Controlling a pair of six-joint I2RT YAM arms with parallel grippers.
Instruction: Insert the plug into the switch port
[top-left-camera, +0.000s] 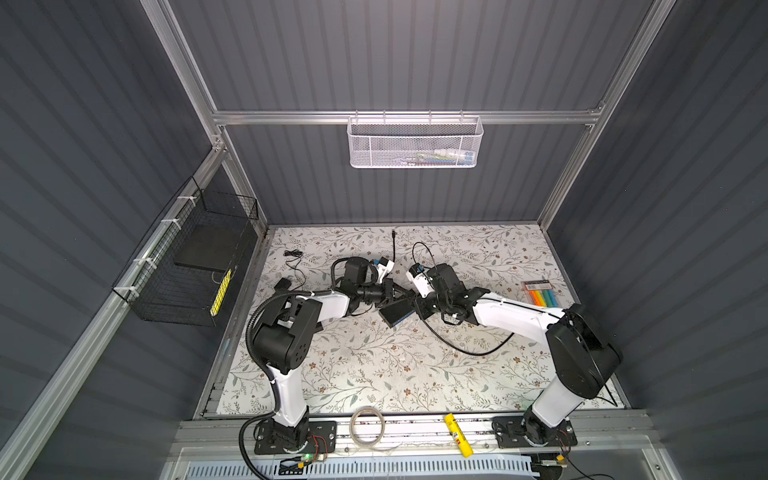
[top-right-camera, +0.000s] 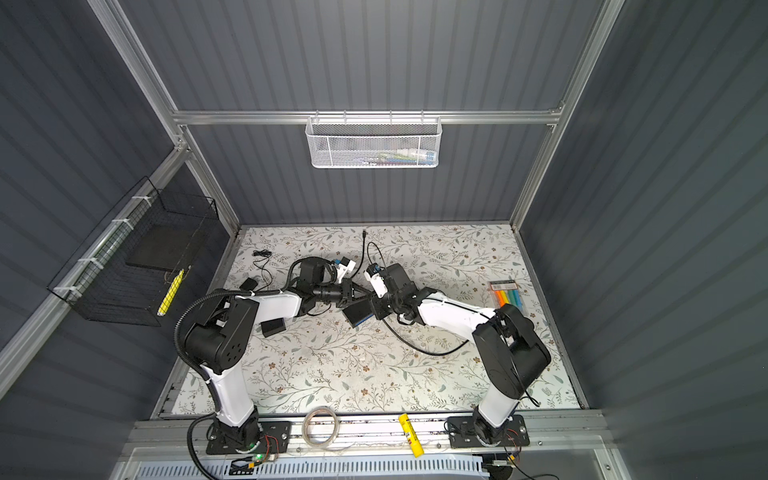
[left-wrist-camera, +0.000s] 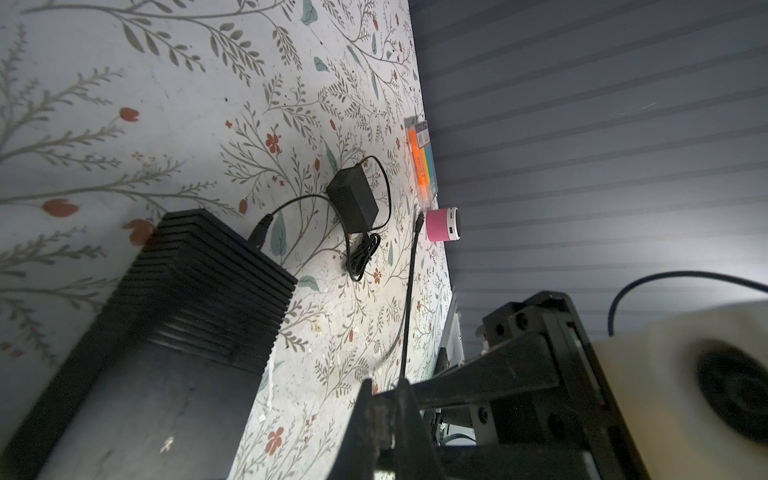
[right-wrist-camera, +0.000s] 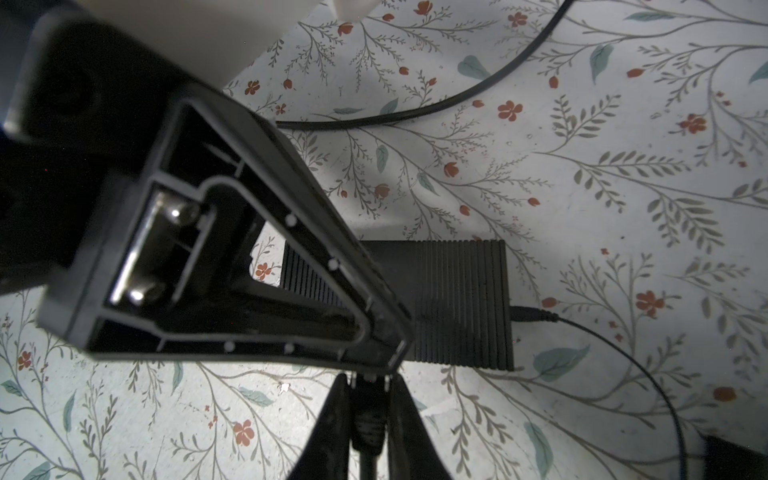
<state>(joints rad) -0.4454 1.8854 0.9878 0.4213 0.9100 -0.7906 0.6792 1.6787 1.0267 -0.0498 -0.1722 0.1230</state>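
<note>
The black ribbed switch (top-left-camera: 395, 315) (top-right-camera: 359, 313) lies mid-table with its blue port side toward the front. It also shows in the right wrist view (right-wrist-camera: 457, 303) and the left wrist view (left-wrist-camera: 187, 291). Both grippers meet tip to tip just above it. My right gripper (right-wrist-camera: 368, 386) (top-left-camera: 417, 302) is part open around the black plug (right-wrist-camera: 368, 419), whose cable trails out behind. My left gripper (left-wrist-camera: 384, 399) (top-left-camera: 409, 297) is shut, with its tips pinched on the plug's front end. The switch's ports are hidden in both wrist views.
The plug's cable loops on the mat (top-left-camera: 478, 351) to the right, and its far end (top-left-camera: 393, 235) lies near the right side. A power adapter (left-wrist-camera: 353, 203), pink speaker (left-wrist-camera: 444, 224) and highlighter pack (top-left-camera: 544, 295) lie around. A tape roll (top-left-camera: 366, 428) and yellow stick (top-left-camera: 457, 436) sit on the front rail.
</note>
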